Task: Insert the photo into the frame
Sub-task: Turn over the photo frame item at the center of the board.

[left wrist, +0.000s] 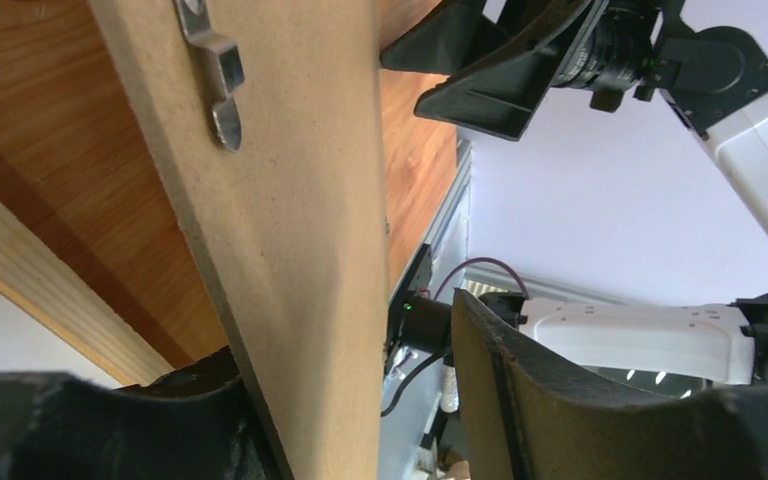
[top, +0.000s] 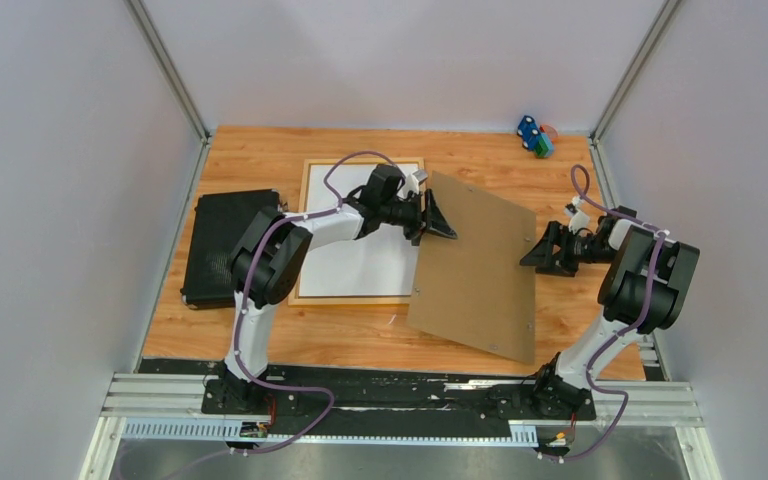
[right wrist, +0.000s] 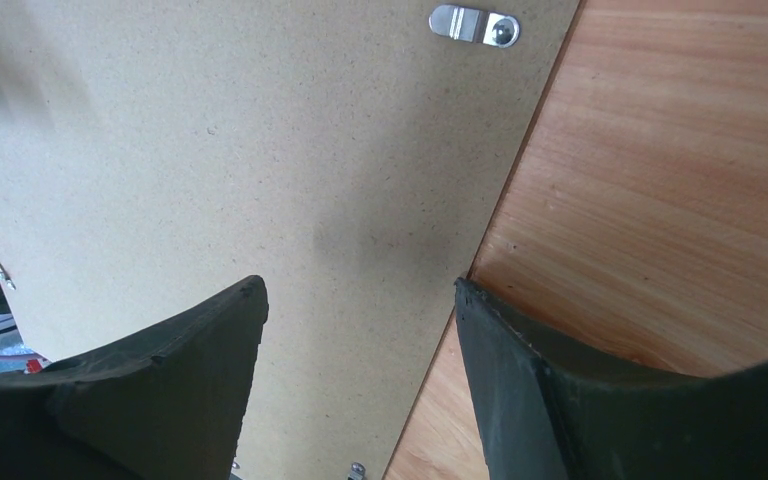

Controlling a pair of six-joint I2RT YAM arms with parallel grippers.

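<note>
Straddling a backing panel's edge beside the picture frame

The left gripper (top: 438, 222) has its black fingers on either side of the left edge of a flat brown fibreboard backing panel (top: 480, 270). One finger (left wrist: 560, 400) stands clear of the panel with a gap, so the jaws are parted, not clamped. The panel is tilted and overlaps the right rail of the thin light-wood rectangular frame (top: 360, 162), which lies flat on the wooden table (top: 340, 335), right of a black rectangular case (top: 222, 245). A plain white surface (top: 360, 265) fills the frame; what it is cannot be told. The right gripper (top: 538, 255) hovers at the panel's right edge, jaws apart, holding nothing
</note>
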